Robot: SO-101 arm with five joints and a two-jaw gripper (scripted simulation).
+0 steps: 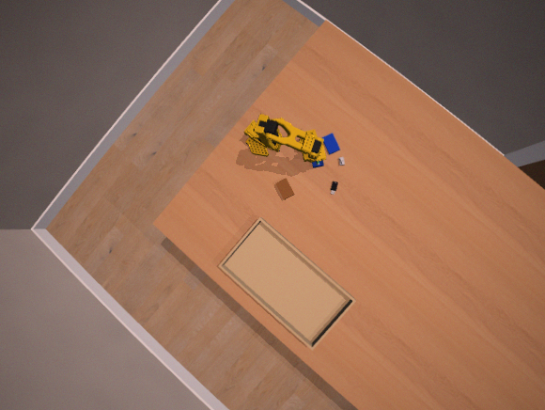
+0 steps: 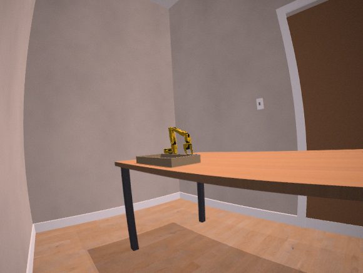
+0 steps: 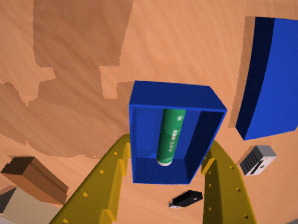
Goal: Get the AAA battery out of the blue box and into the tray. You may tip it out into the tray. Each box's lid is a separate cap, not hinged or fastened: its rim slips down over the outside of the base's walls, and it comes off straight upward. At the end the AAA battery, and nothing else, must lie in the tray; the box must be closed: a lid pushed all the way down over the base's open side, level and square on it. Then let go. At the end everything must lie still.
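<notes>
The gripper (image 3: 166,163) pinches the open blue box (image 3: 174,129) by its side walls — the green AAA battery (image 3: 172,135) lies loose inside. Light, smooth and round, the battery will likely roll out readily, so the box should stay level until over the tray (image 1: 233,253).

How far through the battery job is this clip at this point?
Done: the blue lid is off and lies beside the open blue box. In hand: the gripper is shut on the box's walls, with the green battery inside. Left: carry or tip the battery into the tray, which holds nothing, then push the lid back onto the box and let go.
</notes>
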